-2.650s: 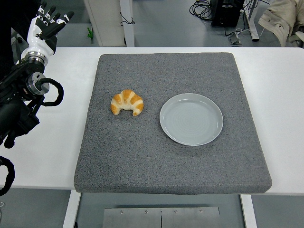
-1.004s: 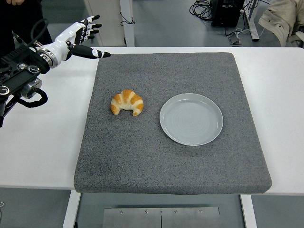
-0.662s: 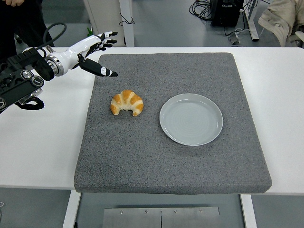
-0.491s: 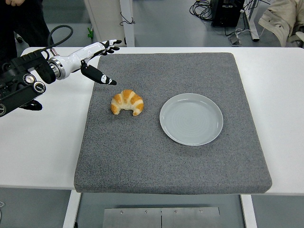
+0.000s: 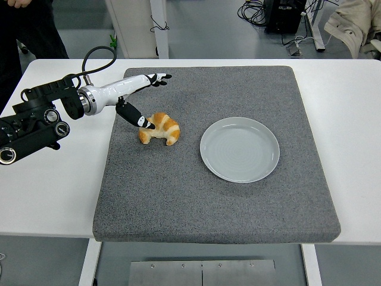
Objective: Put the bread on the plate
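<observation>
A golden croissant (image 5: 161, 128) lies on the grey foam mat (image 5: 214, 190), left of centre. To its right, a hand's width away, sits an empty pale grey plate (image 5: 240, 149). My left hand (image 5: 144, 101) reaches in from the left over the mat's far left part, open, fingers spread. Its thumb tip (image 5: 146, 124) points down at the croissant's left side, touching or nearly touching it. The other fingers (image 5: 159, 77) stretch out beyond the bread toward the mat's far edge. Nothing is grasped. The right arm is out of the picture.
The mat covers most of the white table (image 5: 53, 185). A person in dark clothes (image 5: 27, 27) stands at the top left, and another person's sleeve (image 5: 351, 24) shows at the top right. Cables and a table leg lie on the floor behind.
My left arm has swung in from the table's far left edge and down over the mat. The open hand now reaches the croissant. The croissant and plate have not moved.
</observation>
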Available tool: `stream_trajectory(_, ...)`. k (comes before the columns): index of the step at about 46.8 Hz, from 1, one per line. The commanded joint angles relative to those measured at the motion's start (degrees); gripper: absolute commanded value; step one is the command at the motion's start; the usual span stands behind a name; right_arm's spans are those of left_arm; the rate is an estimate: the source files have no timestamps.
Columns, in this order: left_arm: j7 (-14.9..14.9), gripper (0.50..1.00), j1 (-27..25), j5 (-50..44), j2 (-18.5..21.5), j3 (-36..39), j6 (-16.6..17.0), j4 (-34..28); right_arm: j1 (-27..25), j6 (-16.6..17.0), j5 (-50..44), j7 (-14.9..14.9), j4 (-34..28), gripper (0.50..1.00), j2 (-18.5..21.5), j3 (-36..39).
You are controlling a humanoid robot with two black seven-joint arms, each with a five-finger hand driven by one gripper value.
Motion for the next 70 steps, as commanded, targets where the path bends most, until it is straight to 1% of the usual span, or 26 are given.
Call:
stream_trajectory(1, 0.0, 0.963, 0.4, 2.3, -0.2, 0.5, 0.7, -0.1, 0.0, 0.1, 0.0, 0.0, 0.0, 1.0, 0.0, 0.0)
stream_trajectory(8, 0.1, 0.963, 1.0, 2.8, -0.4, 0.8, 4.9, -0.2, 0.0, 0.0, 0.0, 0.0, 0.0, 1.0, 0.0, 0.0)
stream_trajectory(12, 0.1, 0.963, 1.1, 2.9, -0.4, 2.1, 5.8, -0.2, 0.0, 0.0, 0.0, 0.0, 0.0, 1.0, 0.0, 0.0)
stream_trajectory(18, 0.1, 0.963, 0.9, 2.9, -0.6, 4.8, 8.2, -0.2, 0.0, 0.1, 0.0, 0.0, 0.0, 1.0, 0.0, 0.0)
stream_trajectory(28, 0.1, 0.952, 1.1, 2.9, -1.0, 6.5, 10.9, -0.2, 0.0, 0.1, 0.0, 0.0, 0.0, 1.0, 0.0, 0.0)
stream_trajectory(37, 0.1, 0.948, 1.6, 3.0, -1.7, 6.6, 11.4, 0.0, 0.0, 0.0, 0.0, 0.0, 0.0, 1.0, 0.0, 0.0)
stream_trajectory(41, 0.1, 0.931, 1.8, 3.1, -2.1, 6.6, 11.5, 0.3, 0.0, 0.0, 0.0, 0.0, 0.0, 1.0, 0.0, 0.0)
stream_trajectory(44, 0.1, 0.904, 1.8, 3.4, -2.7, 7.0, 11.5, 0.7, 0.1, 0.0, 0.0, 0.0, 0.0, 1.0, 0.0, 0.0)
stream_trajectory(47, 0.1, 0.899, 1.8, 4.1, -2.9, 8.2, 11.7, 0.8, 0.0, 0.0, 0.0, 0.0, 0.0, 1.0, 0.0, 0.0)
stream_trajectory(53, 0.1, 0.896, 1.9, 4.4, -3.6, 9.0, 13.9, 0.9, 0.0, 0.0, 0.0, 0.0, 0.0, 1.0, 0.0, 0.0)
stream_trajectory(63, 0.1, 0.878, 2.0, 4.8, -4.8, 9.0, 14.4, 2.7, 0.0, 0.1, 0.0, 0.0, 0.0, 1.0, 0.0, 0.0)
stream_trajectory(70, 0.1, 0.878, 2.9, 6.6, -5.0, 9.0, 15.9, 3.8, 0.0, 0.0, 0.0, 0.0, 0.0, 1.0, 0.0, 0.0)
